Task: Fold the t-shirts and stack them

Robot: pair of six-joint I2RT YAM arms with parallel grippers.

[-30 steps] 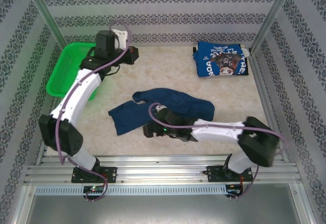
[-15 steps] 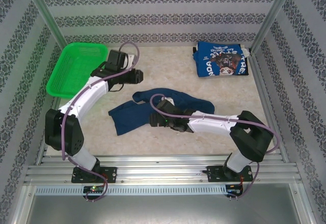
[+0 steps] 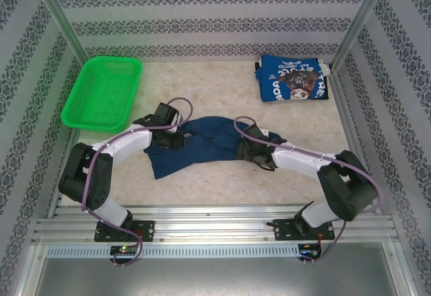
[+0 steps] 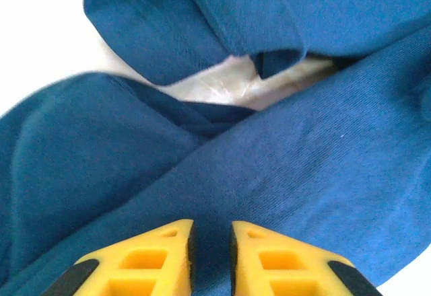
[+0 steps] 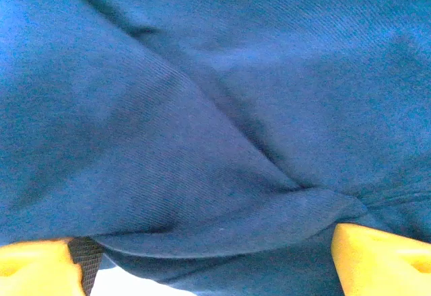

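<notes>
The dark navy t-shirt point(image 3: 209, 134) lies crumpled mid-table. My left gripper point(image 3: 178, 139) is down on its left part. In the left wrist view the navy cloth point(image 4: 303, 161) lies under the left gripper point(image 4: 211, 225). Its yellow jaws stand a narrow gap apart with cloth in the gap, and I cannot tell whether it is pinched. My right gripper point(image 3: 246, 151) is at the shirt's right end. The right wrist view has that gripper point(image 5: 202, 242) open wide, a fold of navy cloth point(image 5: 202, 107) between its fingers. The brighter blue t-shirt point(image 3: 293, 81) lies folded at the back right.
A green mesh basket point(image 3: 102, 91) stands at the back left. Metal posts and patterned walls close in the table on three sides. Bare tabletop point(image 3: 209, 84) lies between basket and folded shirt.
My left arm swung from beside the basket down onto the navy shirt's left part. My right gripper moved from the shirt's front edge to its right end.
</notes>
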